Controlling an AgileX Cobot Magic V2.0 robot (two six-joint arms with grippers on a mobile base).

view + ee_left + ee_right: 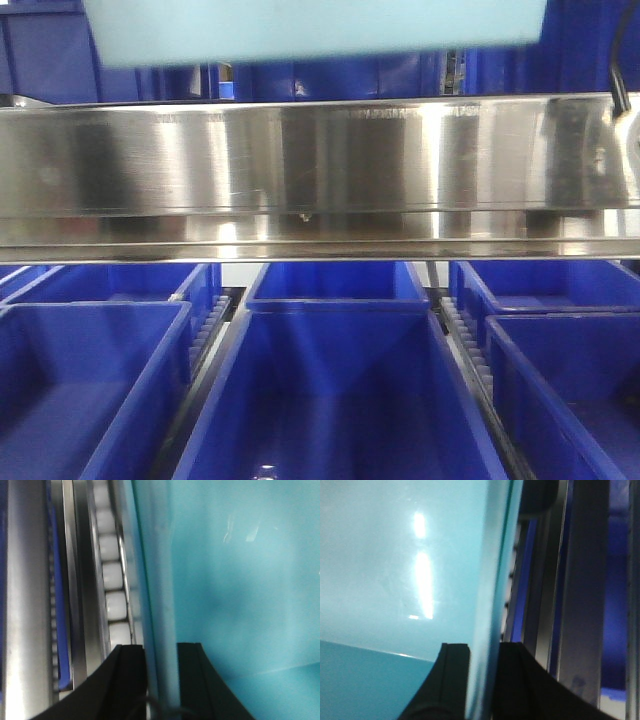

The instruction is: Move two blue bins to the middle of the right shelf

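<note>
Your left gripper (162, 682) sits closest to the lens, bottom centre of the left wrist view. Its two black fingers (127, 680) are pinched on either side of the thin wall of the pale blue bin (240, 580), touching it on both faces. The bin's inside fills the right half of that frame. White rollers (112, 575) run up the upper left in a steel track, just beside the bin's wall. Your right gripper (482, 682), bottom centre of its own view, is likewise clamped on the bin's wall. There the bin fills the left of the frame, with steel rails and dark blue at the right. In the front view the bin runs along the top edge, above the broad shiny shelf rail (320, 170) crossing mid-frame. Whether it rests on that level you cannot tell. Dark blue bins (340, 390) fill the lower half, below the rail.
</note>
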